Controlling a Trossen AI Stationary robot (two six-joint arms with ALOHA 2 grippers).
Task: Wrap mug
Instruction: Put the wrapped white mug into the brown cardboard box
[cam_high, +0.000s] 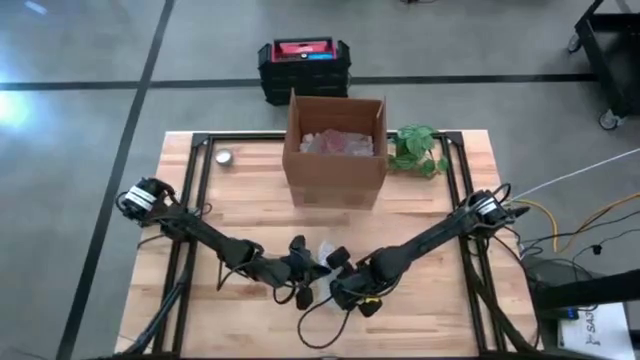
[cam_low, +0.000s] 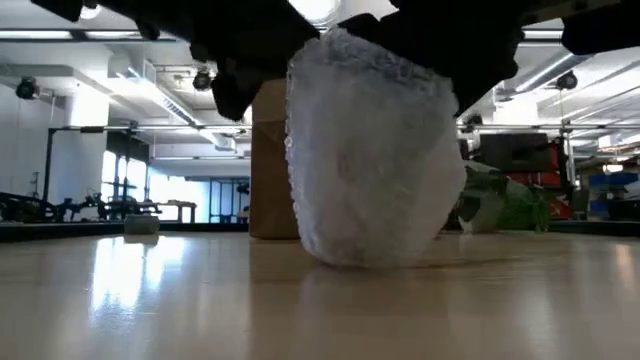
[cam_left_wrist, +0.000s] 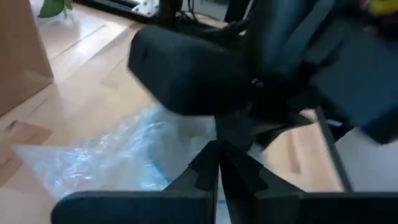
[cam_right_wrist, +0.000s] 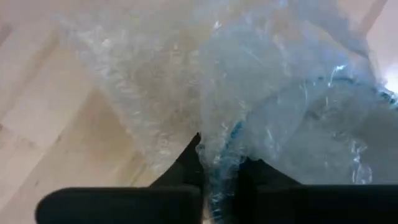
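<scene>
- Right gripper (cam_right_wrist: 217, 180) pinches a fold of the clear bubble-wrap sheet (cam_right_wrist: 249, 93), likely keeping it snug round the mug.
- Left gripper (cam_left_wrist: 219, 171), fingers clenched together, holds nothing visible beside it.
- Wrapped bundle (cam_low: 365, 150) stands on the pale wooden table (cam_low: 150, 300), before the brown cardboard box (cam_high: 335, 150).

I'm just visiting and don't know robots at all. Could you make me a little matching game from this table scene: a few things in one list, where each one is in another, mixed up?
Things:
1. cardboard box
2. green plant
3. bubble wrap bundle
4. small round metal object

Places:
A. at the table's near middle, between the two grippers
B. at the table's far left corner
C. at the table's far edge, in the middle
D. just right of the box

Pairs: 1-C, 2-D, 3-A, 4-B
</scene>
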